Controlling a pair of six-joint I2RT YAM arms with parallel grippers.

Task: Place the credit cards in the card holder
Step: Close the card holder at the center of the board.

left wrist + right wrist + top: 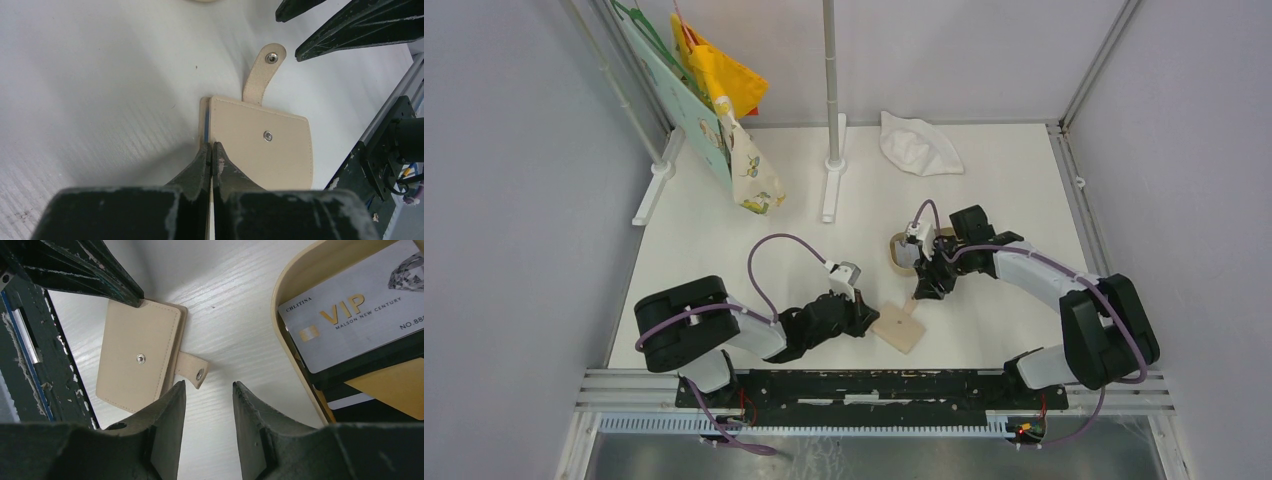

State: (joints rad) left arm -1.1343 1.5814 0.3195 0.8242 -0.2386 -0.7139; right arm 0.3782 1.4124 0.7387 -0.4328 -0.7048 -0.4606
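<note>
bright, even, diffuse light fills all three views, and the white desk [1004, 200] shows no harsh glare. shadows are soft: a faint grey one spreads beside the left claw [211, 151], and another lies along the card holder [132, 360]. the overhead view is sharp, though its walls lean outward at the edges. the left claw and right claw [207, 387] blur at the bottom edge of their wrist views, while the print on the grey-white card [360, 325] is crisp.
</note>
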